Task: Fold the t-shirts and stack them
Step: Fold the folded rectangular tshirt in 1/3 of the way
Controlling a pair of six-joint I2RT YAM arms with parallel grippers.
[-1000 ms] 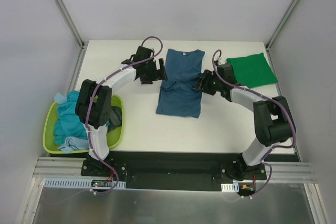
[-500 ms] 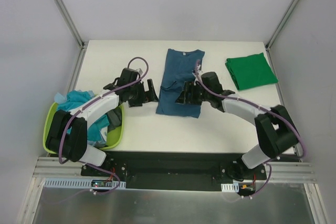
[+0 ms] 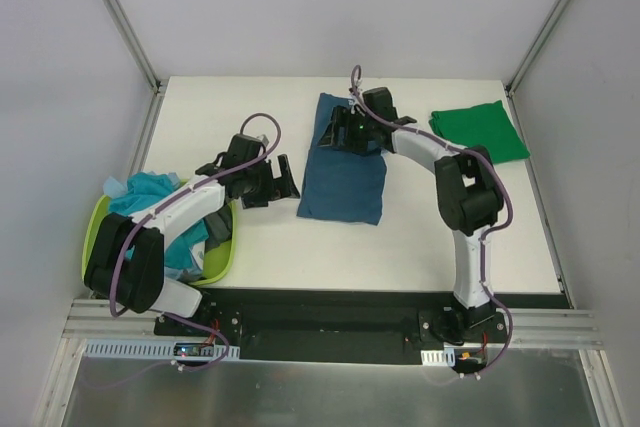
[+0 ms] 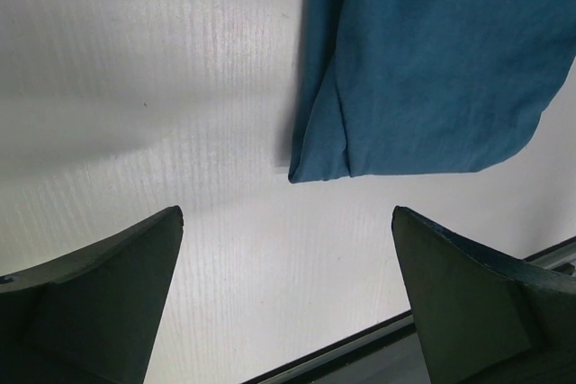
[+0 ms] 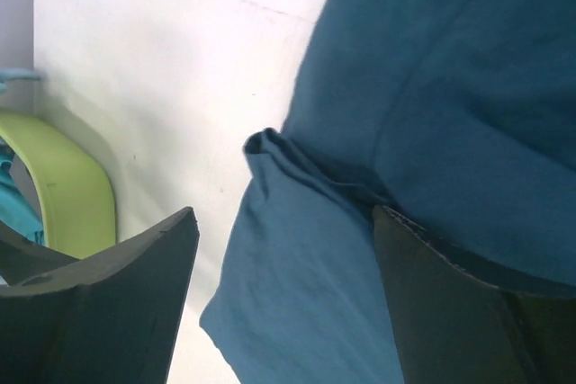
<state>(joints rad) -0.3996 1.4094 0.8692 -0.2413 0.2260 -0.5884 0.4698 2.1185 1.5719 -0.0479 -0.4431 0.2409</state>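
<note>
Open table (image 3: 300,247) flanks the teal t-shirt (image 3: 345,182); the basket (image 3: 90,247) blocks the left.

My top view looks down from above and behind the arm bases and takes in the whole table (image 3: 300,247). The left wrist camera looks closely past the left gripper (image 4: 286,218), with a corner of the dark teal-blue t-shirt (image 4: 432,69) just beyond the fingertips. The right wrist camera looks past the right gripper (image 5: 283,218), close over that same shirt, with the lime-green basket (image 5: 76,195) outside one finger. All three views share the shirt.
</note>
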